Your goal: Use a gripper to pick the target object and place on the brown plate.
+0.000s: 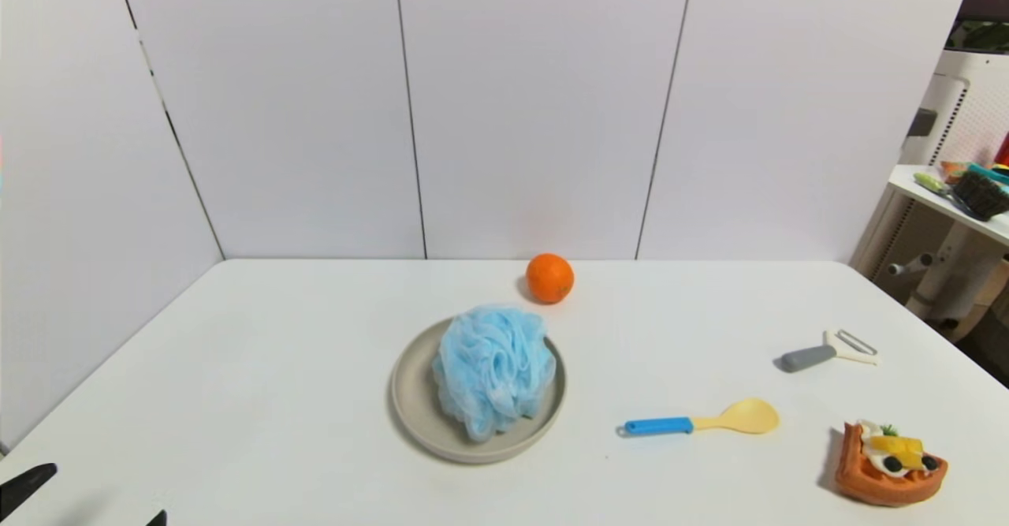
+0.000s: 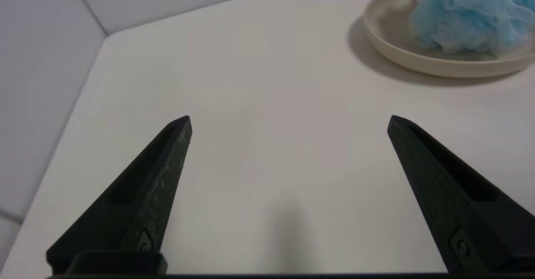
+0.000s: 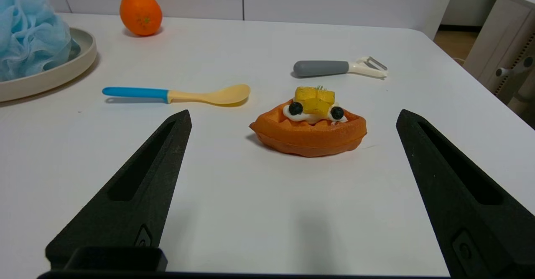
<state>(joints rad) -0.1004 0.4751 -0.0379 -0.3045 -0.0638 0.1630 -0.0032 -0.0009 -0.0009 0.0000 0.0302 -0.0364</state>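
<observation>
The light-blue mesh pouf (image 1: 493, 368) rests on the round beige plate (image 1: 410, 400) at the middle of the white table. My left gripper (image 1: 106, 493) is open and empty at the near left corner, well apart from the plate. In the left wrist view the left gripper (image 2: 290, 117) hovers over bare table, with the plate (image 2: 388, 40) and pouf (image 2: 468, 15) farther off. My right gripper (image 3: 293, 112) is open and empty, low over the near right of the table; it is outside the head view. The right wrist view also shows the plate (image 3: 62, 72) and pouf (image 3: 29, 32).
An orange (image 1: 549, 277) sits behind the plate near the back wall. A blue-handled yellow spoon (image 1: 698, 423), a grey-handled peeler (image 1: 828, 350) and a toy waffle (image 1: 891, 463) lie on the right. The waffle (image 3: 309, 130) is just ahead of my right gripper. A side table (image 1: 954, 203) stands at far right.
</observation>
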